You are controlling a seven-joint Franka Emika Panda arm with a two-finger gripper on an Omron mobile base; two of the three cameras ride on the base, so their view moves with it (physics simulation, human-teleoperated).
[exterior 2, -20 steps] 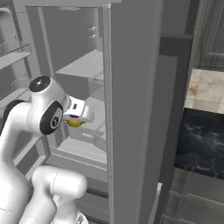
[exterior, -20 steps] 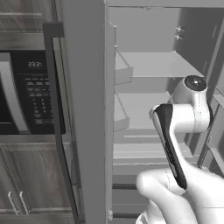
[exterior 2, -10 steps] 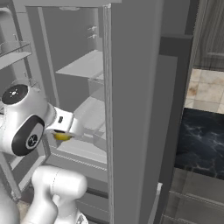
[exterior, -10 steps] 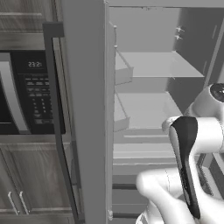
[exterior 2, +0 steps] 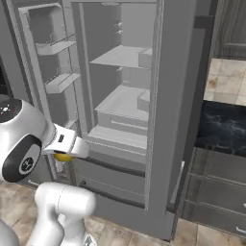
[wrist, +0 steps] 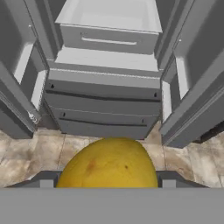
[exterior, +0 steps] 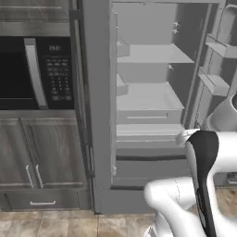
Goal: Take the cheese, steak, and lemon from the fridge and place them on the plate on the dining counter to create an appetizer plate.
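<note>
Standing open in the left base view, the tall grey steel-look fridge (exterior: 152, 92) shows pale bare shelves. From the right base view, the end effector (exterior 2: 65, 154) grips the small round yellow lemon (exterior 2: 62, 156) outside it. Hand view: dimpled yellow rind (wrist: 108, 164), faintly brown-specked.

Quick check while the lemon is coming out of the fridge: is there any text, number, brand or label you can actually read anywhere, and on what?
Microwave display: pale digits at the top of its control panel, too blurred to read.
Control panel keypad: rows of small pale marks, too small to read.
Fridge, shelves, lemon: no writing seen.
</note>
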